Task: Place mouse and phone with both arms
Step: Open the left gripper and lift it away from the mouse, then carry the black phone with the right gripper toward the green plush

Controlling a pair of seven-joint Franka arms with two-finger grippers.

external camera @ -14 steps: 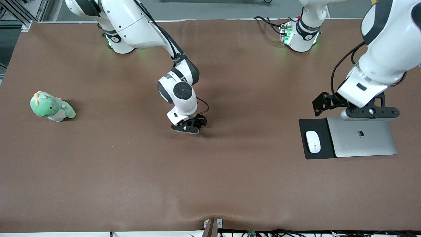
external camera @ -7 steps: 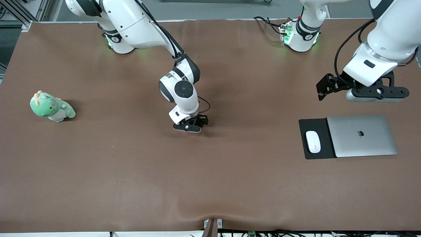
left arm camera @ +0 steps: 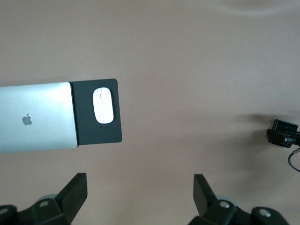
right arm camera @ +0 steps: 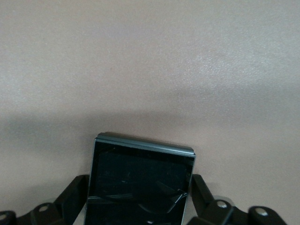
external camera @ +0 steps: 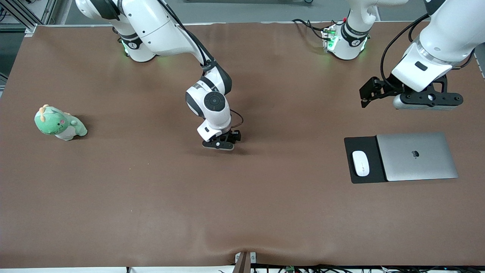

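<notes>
Toward the left arm's end of the tabletop [external camera: 151,197], the mouse [external camera: 360,163] lies on a black mat [external camera: 360,180], which is tucked against a closed silver laptop [external camera: 416,156] on the side toward the right arm's end. The left gripper [left arm camera: 140,199] has risen a little over the last second: it was already high just beyond the laptop's farther edge, and now it hangs well above the bare tabletop farther from the front camera than the laptop, its fingers [left arm camera: 75,190] spread wide with nothing between them. That reads as the mouse half of the job being finished, with the left arm backing away.

Near the middle of the tabletop, the right gripper [external camera: 221,145] sits low, and it has only crept a little toward the left arm's end. Its wrist view shows it open around the phone [right arm camera: 140,183], with brown surface close underneath. Whether the phone touches the tabletop I cannot tell. Judging by this, picking the phone up is the step in hand.

A green plush toy [external camera: 59,123] sits apart, near the right arm's end.
</notes>
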